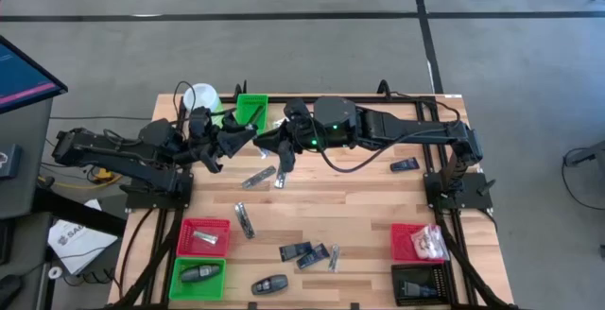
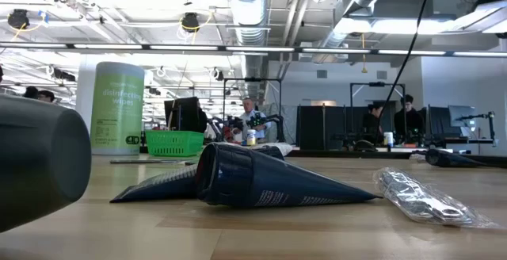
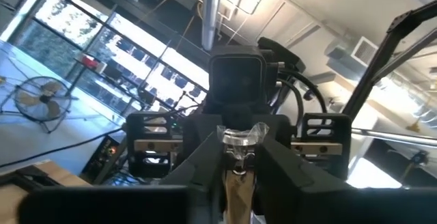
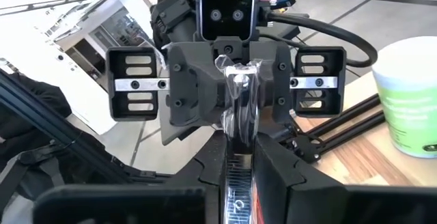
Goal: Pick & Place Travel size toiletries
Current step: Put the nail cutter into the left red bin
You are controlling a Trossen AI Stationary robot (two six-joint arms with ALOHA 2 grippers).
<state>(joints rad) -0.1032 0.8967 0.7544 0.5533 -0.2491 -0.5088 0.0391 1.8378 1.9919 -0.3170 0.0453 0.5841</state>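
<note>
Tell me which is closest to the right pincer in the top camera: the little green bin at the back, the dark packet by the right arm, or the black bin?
From the right pincer, sharing a wrapped packet with the left pincer:
1. Green bin, just behind it at the table's back.
2. Dark packet, off to the right.
3. Black bin, front right corner.
</note>
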